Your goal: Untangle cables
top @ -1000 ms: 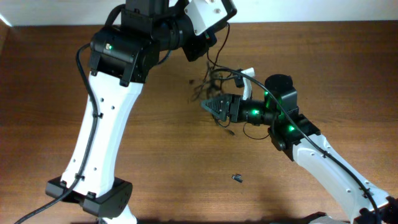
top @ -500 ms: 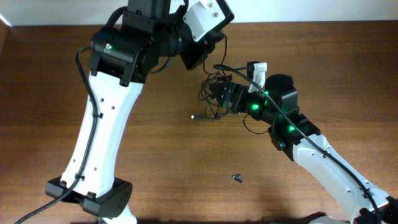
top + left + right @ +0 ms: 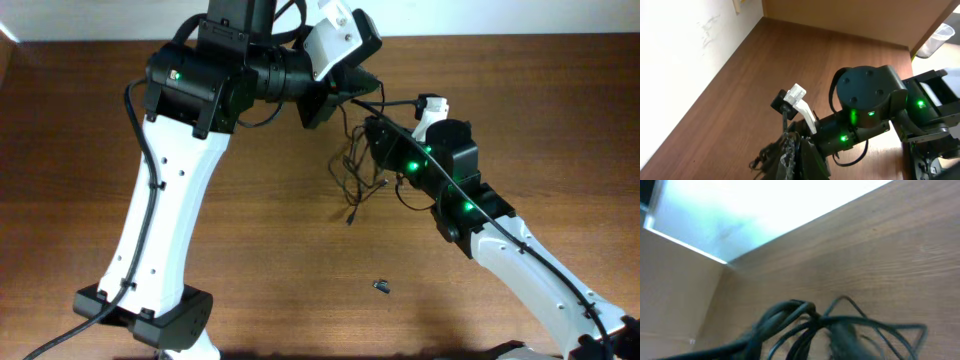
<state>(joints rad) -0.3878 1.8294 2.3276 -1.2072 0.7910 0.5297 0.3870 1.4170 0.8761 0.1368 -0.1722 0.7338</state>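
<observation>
The cables (image 3: 352, 165) are a knot of thin black cords hanging over the brown table, with one plug end dangling low (image 3: 350, 216). My left gripper (image 3: 352, 90) reaches in from the upper left and is shut on the top of the knot. In the left wrist view the cables (image 3: 771, 152) bunch at the closed fingertips (image 3: 792, 159). My right gripper (image 3: 376, 135) presses into the knot from the right, just below the left one. Its fingers do not show in the right wrist view, where blurred cables (image 3: 805, 322) fill the lower half, so its state is unclear.
A tiny dark loose piece (image 3: 382, 287) lies on the table below the knot. The left arm's base (image 3: 150, 312) stands at the front left. The right arm (image 3: 520, 250) runs in from the lower right. A white wall borders the table's far edge (image 3: 500, 36).
The right gripper moved up and to the right, into the knot under the left gripper. The knot shifted right with it, and a plug end now hangs lower.
</observation>
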